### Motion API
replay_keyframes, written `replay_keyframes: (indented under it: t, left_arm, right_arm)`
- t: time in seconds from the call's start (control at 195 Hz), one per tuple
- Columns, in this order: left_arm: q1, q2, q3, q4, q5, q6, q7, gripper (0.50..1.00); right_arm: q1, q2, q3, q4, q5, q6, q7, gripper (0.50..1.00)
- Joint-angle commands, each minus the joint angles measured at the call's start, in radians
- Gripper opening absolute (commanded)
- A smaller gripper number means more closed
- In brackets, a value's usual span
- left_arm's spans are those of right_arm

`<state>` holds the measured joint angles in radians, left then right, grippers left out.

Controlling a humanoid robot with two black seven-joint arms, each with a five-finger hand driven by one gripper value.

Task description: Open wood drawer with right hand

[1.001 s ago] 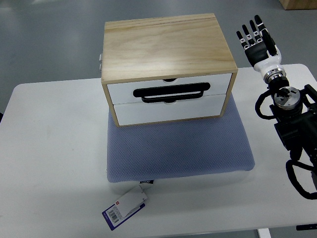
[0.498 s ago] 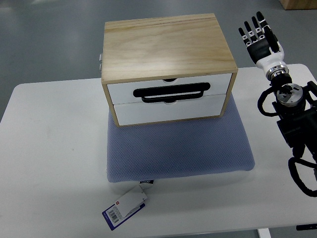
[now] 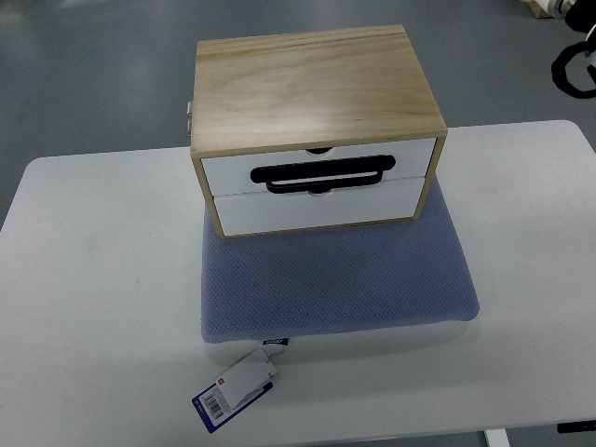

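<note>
- Looking down at the wood drawer box (image 3: pixel 315 102), I judge the job hasn't really begun: both drawer fronts sit flush and nothing is touching them.
- Only a scrap of the right arm (image 3: pixel 575 65) shows, a loop of black cable and a pale bit of hardware at the upper right corner of the frame. The hand itself is out of shot, so I cannot tell how its fingers are set. No left arm in view.
- Next move, as I read it: bring the right hand in from the top edge, down to the front face, hook fingers behind the black handle (image 3: pixel 319 175) and pull straight toward the lower edge of the frame.
- The box sits in the upper middle of the frame, on the far end of a blue-grey cushion pad (image 3: pixel 335 279) lying on the white table (image 3: pixel 93 279).
- Light wood top and sides, two white drawer fronts stacked; the long black handle lies across the seam between them, with a small notch at the upper drawer's top edge.
- A tag (image 3: pixel 236 386) hangs off the pad's near edge.
</note>
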<state>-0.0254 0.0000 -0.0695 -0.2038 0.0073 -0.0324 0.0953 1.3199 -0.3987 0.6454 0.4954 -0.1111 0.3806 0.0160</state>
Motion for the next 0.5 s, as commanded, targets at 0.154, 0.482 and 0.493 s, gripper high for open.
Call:
replay_keyframes:
  t: [0.154,0.482,0.493]
  left_arm:
    - [-0.005,0.0,-0.001,-0.016,0.002,0.0,0.0,1.0]
    - [-0.005,0.0,-0.006,-0.016,0.0,0.0,0.0,1.0]
    - [-0.005,0.0,-0.006,-0.014,0.0,0.0,0.0,1.0]
  right_arm:
    - [0.36,-0.069,-0.512,0.212,-0.188,0.075,-0.07,0.946]
    - [0.754,-0.02,-0.892,0.617,-0.266,0.185,-0.347,0.944]
    - [0.762,-0.014,-0.898,0.63,-0.265,0.184,-0.357,0.944]
